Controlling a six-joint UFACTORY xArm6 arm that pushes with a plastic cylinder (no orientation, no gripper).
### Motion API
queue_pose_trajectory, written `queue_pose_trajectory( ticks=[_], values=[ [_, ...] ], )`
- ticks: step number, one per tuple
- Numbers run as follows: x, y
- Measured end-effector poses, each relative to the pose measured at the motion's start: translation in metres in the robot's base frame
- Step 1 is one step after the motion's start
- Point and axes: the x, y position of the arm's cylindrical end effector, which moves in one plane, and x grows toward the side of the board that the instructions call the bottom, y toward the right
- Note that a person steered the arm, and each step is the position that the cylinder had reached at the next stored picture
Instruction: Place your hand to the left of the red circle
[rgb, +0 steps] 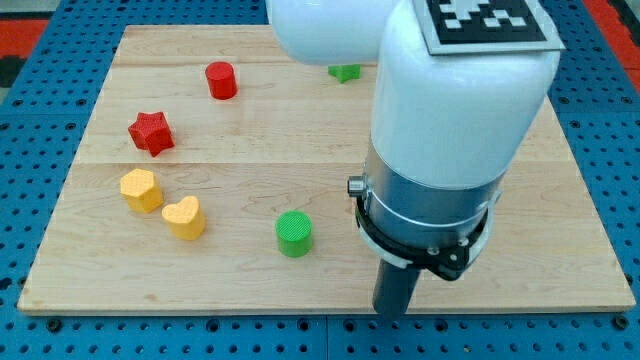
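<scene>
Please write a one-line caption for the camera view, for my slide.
My tip rests near the board's bottom edge, right of the green cylinder, far from the red cylinder.

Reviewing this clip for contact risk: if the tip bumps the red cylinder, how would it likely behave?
The red cylinder stands on its flat end, so it would probably slide, not roll. It looks squat, so tipping seems unlikely. It appears rigid and likely light, on smooth wood. My tip is far off, toward the view's bottom right.
</scene>
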Motion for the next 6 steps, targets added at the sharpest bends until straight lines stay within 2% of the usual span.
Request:
queue_pose_trajectory(
  ticks=[2,3,4,6],
  values=[
    [-0.021,0.109],
    [-0.058,0.142],
    [-0.112,0.117],
    [-0.193,-0.059]
  ],
)
